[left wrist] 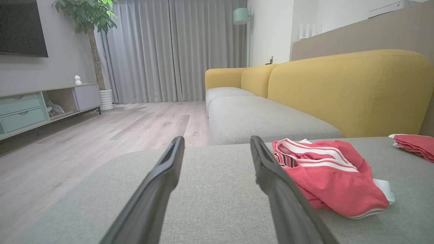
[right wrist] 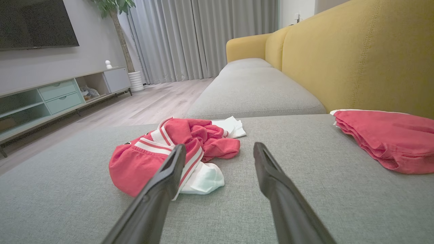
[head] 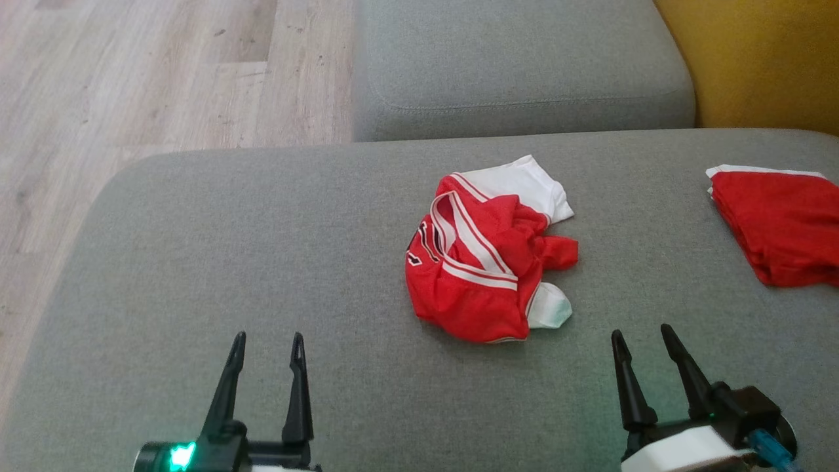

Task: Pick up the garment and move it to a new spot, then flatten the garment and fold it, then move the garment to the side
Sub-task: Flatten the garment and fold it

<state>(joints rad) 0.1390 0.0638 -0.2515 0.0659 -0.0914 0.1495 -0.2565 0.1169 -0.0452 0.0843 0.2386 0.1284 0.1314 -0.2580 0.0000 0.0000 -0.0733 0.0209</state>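
Two grippers sat closest to the lens, both on the near side of the garment point(head: 478, 262). That garment lay crumpled in a heap on the grey seat cushion point(head: 229, 229). It was red mesh with white-and-red striped bands, and white fabric poked out at its far end and its near right corner.

Well to the right of the garment, apart from it, rested a folded red pile point(head: 780, 223) with a white edge along its far side. Beyond the garment came a second grey cushion point(head: 518, 65), and beyond and to the right of it the yellow backrest point(head: 760, 59). Left of the garment, past the cushion's rounded edge, ran the pale wooden floor point(head: 131, 98). Far beyond the garment hung grey curtains point(left wrist: 169, 51), with a potted plant point(left wrist: 89, 20) and a low cabinet point(left wrist: 40, 105) to their left.

Bare grey cushion lay between each gripper and the garment.

The left gripper point(head: 269, 335) was held low, well left of the garment and nearer the robot. Its fingers pointed away from the robot, spread wide with nothing between them. The right gripper point(head: 641, 330) stood just right of the garment and nearer the robot. Its fingers leaned a little toward the garment, equally wide apart and empty.
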